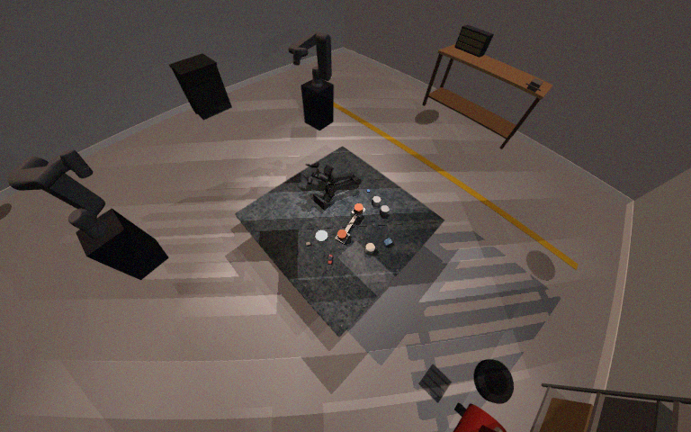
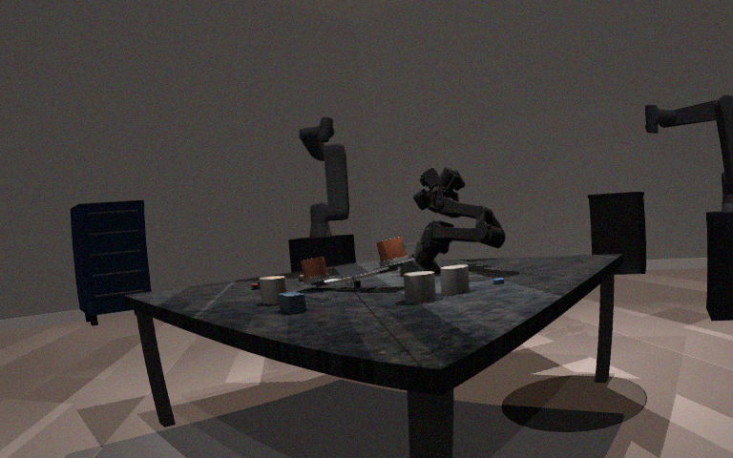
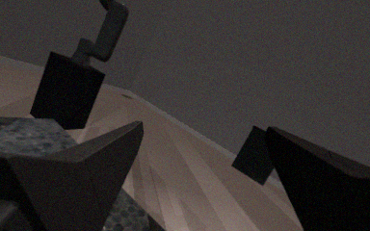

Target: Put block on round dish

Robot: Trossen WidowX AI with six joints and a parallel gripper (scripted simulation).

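Two orange cups stand on the ends of the balance [image 1: 351,222]. The near cup [image 1: 342,233] [image 2: 313,267] is on the lower end. The other cup [image 1: 358,207] [image 2: 391,248], nearer the arm, is on the raised end. Both lean with the sloping beam. The block is not seen; whatever is under the cups is hidden. The round white dish [image 1: 320,235] lies left of the lower cup in the top view, with no cup above it. My gripper [image 1: 309,172] [image 3: 202,130] is open and empty, folded back above the arm's base, away from both cups, facing the room.
Two white cylinders [image 1: 376,201] [image 2: 420,286] stand beside the raised end. A cream cylinder [image 1: 370,247] [image 2: 273,290] and a blue box [image 1: 388,241] [image 2: 292,302] stand together. Small blue [image 1: 368,190] [image 2: 498,281], red [image 1: 330,259] and brown pieces [image 1: 308,243] lie around.
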